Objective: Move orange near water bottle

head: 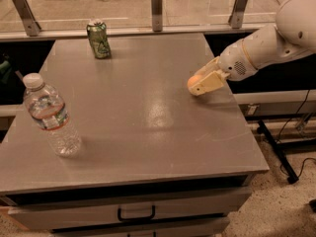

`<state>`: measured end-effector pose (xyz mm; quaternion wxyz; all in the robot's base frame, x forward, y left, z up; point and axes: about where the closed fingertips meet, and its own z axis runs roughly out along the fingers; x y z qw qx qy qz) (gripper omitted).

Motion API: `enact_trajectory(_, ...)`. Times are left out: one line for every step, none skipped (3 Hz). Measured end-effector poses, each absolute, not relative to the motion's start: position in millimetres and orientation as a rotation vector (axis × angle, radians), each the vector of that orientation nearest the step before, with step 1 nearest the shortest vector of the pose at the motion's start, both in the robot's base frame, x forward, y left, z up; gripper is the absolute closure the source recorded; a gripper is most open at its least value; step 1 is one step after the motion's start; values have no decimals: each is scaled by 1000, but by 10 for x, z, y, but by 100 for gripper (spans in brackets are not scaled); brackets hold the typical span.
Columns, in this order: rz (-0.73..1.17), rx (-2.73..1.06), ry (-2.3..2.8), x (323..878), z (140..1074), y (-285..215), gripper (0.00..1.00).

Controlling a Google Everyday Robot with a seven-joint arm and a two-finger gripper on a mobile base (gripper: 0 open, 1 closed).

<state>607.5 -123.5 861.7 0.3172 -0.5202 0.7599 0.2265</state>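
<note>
The small round orange (193, 80) is clamped between the two pale fingers of the gripper (199, 84). Only a bit of its smooth orange skin can be seen. It is held near the right edge of the grey table (148, 137), well apart from the water bottle (50, 115) at the left. A green can (98, 39) is stood at the back.

- Looks like a robot test lab or office bay, not a home.
- A white robot arm (266, 46) reaches over a plain grey flat-topped table (148, 132) with a black-handled drawer (136, 214).
- Its beige two-finger gripper (195, 84) is at the table's right edge, clamped on a small round orange (192, 80).
- Black cables (285, 138) trail over a speckled hard floor (281, 211).
- Metal railing posts (156, 1) hold glass panels behind the table.
</note>
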Motion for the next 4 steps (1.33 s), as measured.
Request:
enact_trajectory(654, -1404, 1970, 6011, 8572, -1045, 100)
enact_trajectory(762, -1478, 1842, 5802, 8641, -483, 100)
enact_trajectory(863, -1549, 1697, 5524, 8787, 127, 100)
enact_trajectory(928, -1579, 1619, 5292, 8791, 536, 100)
